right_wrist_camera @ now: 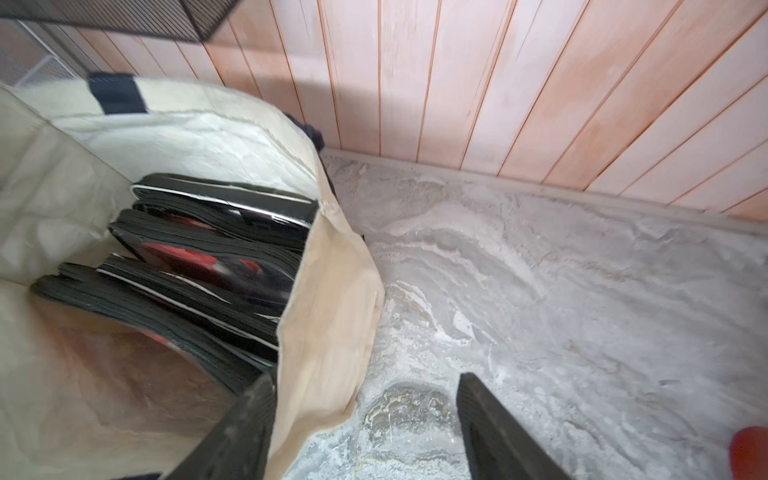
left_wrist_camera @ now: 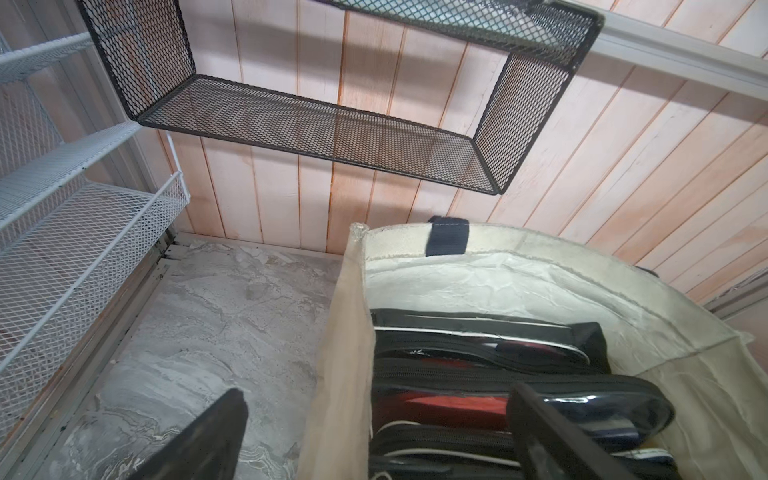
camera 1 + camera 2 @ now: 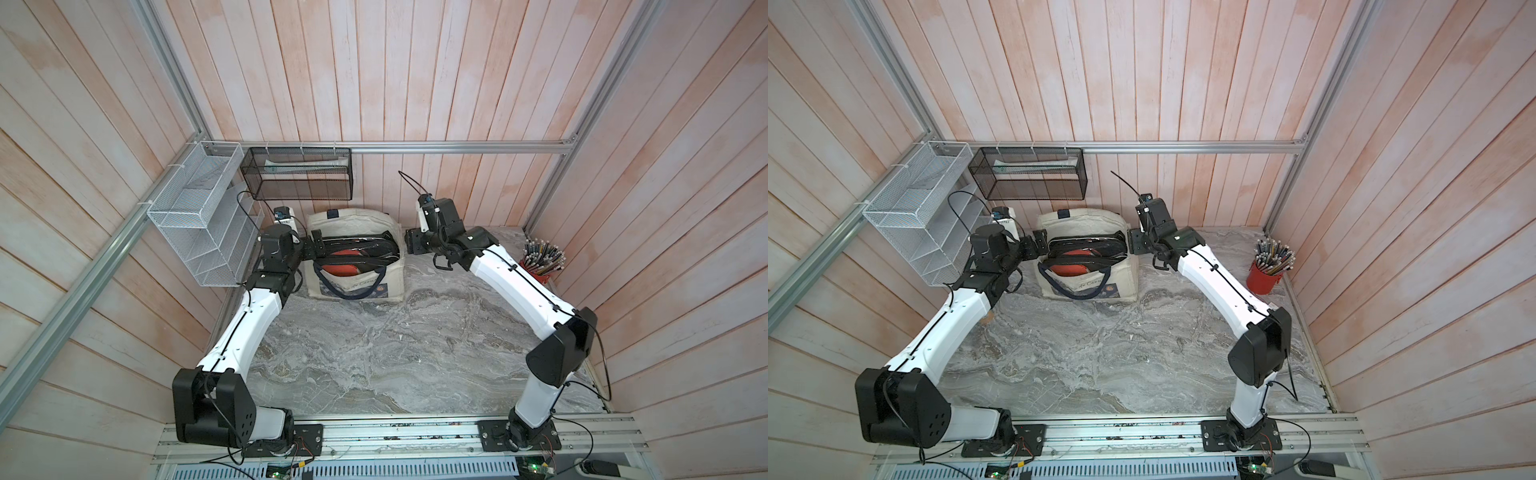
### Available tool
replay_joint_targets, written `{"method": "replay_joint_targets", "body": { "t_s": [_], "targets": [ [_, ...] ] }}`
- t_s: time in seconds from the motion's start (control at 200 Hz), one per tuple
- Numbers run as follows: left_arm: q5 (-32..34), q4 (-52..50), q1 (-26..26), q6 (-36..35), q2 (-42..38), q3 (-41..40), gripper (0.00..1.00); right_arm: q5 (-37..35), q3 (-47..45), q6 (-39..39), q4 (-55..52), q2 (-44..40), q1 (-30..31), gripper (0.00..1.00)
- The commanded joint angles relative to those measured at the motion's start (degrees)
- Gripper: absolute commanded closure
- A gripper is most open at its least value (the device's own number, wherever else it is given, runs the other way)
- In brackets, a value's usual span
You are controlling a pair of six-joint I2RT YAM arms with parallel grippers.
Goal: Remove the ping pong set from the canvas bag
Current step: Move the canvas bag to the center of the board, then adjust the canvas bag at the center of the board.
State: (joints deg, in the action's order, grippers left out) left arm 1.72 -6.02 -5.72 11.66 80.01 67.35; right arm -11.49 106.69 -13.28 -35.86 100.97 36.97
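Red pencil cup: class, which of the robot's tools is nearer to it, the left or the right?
Right. The right tool straddles the side of the bag nearest the red pencil cup; the left tool straddles the opposite side, with the whole bag between.

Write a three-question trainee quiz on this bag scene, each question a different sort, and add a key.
1. True or false: the ping pong set lies on the table, outside the canvas bag.
2. Multiple choice: the red pencil cup stands A) inside the bag, B) upright on the table beside the right arm, C) tipped over at the table's middle.
3. Fill in: the left gripper and the right gripper are both ____, each straddling a side wall of the bag.
Key: 1 false; 2 B; 3 open.
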Motion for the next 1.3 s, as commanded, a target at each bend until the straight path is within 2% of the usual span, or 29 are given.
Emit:
{"method": "replay_joint_targets", "body": {
  "t_s": [0.0, 0.115, 0.16, 0.23, 0.27, 0.295, 0.315, 0.385, 0.44, 0.6, 0.925, 1.04, 1.18, 1.295],
  "targets": [
    [-1.4, 1.0, 0.3, -0.5, 2.1, 2.7, 0.0, -0.4, -0.5, 6.4, 5.8, -3.7, 3.8, 0.26],
    [-2.4, 1.7, 0.2, 0.6, 4.1, 3.3, 0.0, 6.3, 3.7, 8.8, 5.1, -0.4, 5.1, 0.26],
    [-3.1, 2.1, 0.3, 0.9, 4.7, 3.2, 0.07, 7.2, 5.5, 10.0, 4.2, 1.7, 5.9, 0.26],
    [-4.1, 2.4, 0.3, 1.6, 5.2, 2.8, 0.26, 8.6, 8.8, 11.7, 2.6, 5.4, 7.2, 0.27],
    [-4.6, 2.6, 0.3, 1.9, 5.2, 2.4, 0.47, 9.7, 10.1, 12.6, 2.3, 7.3, 7.8, 0.27],
    [-4.7, 2.7, 0.3, 2.2, 5.1, 2.1, 0.63, 10.0, 11.1, 13.1, 2.2, 8.5, 8.2, 0.27],
    [-4.8, 2.9, 0.1, 2.4, 4.9, 1.6, 0.71, 10.3, 11.8, 13.4, 2.3, 9.4, 8.5, 0.27],
    [-5.4, 3.2, 0.1, 3.1, 4.1, -0.1, 0.91, 11.6, 14.3, 14.9, 2.1, 12.4, 9.3, 0.27],
    [-5.8, 3.5, 0.0, 3.7, 3.1, -1.5, 1.0, 12.0, 16.4, 15.8, 1.5, 14.7, 9.8, 0.27],
    [-6.2, 5.0, -0.3, 5.5, -1.6, -8.1, 1.0, 13.6, 19.4, 19.0, 0.0, 19.1, 11.2, 0.28],
    [-5.7, 7.4, -1.0, 7.5, -8.6, -19.5, 1.0, 11.3, 15.2, 22.2, -2.5, 20.7, 13.6, 0.29],
    [-5.3, 8.3, -1.0, 7.3, -8.9, -21.2, 1.0, 8.6, 5.3, 20.7, 0.8, 17.1, 15.9, 0.3],
    [-5.2, 9.4, -0.9, 7.1, -7.5, -21.1, 1.0, 8.8, -6.9, 17.2, 6.7, 12.6, 17.2, 0.3],
    [-5.3, 10.6, -0.9, 7.2, -6.2, -20.9, 1.0, 5.6, -11.4, 15.1, 9.9, 10.7, 17.1, 0.3]
  ]
}}
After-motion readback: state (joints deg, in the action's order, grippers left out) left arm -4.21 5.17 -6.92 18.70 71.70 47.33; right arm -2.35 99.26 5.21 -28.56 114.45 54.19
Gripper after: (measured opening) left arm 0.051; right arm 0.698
